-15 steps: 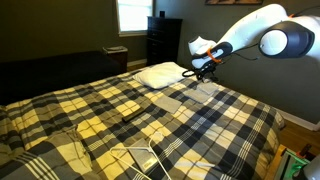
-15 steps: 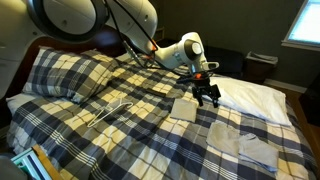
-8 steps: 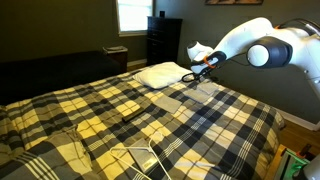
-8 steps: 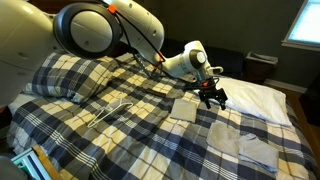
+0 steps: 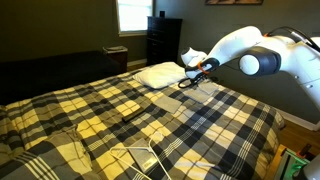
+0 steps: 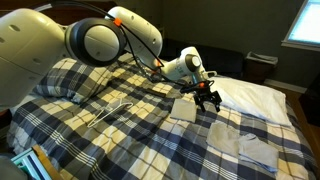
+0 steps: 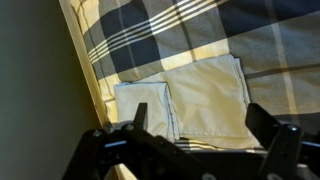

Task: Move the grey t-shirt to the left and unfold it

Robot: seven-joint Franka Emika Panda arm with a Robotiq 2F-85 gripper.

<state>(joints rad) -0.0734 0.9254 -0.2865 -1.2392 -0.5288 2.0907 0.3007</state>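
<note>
Over the folded t-shirt [image 7: 205, 95], beside the pillow [image 5: 160, 73], hovering with jaws wide apart and empty. Sits lower and nearer the pillow than a second ago, with the arm [image 5: 240, 50] reaching further across. Lying flat on the plaid bedspread [image 5: 120, 110] that covers the bed. Beyond, dim room with bright window [image 5: 132, 15] and dark dresser [image 5: 163, 40]; white hanger [image 6: 118, 105] well apart.
</note>
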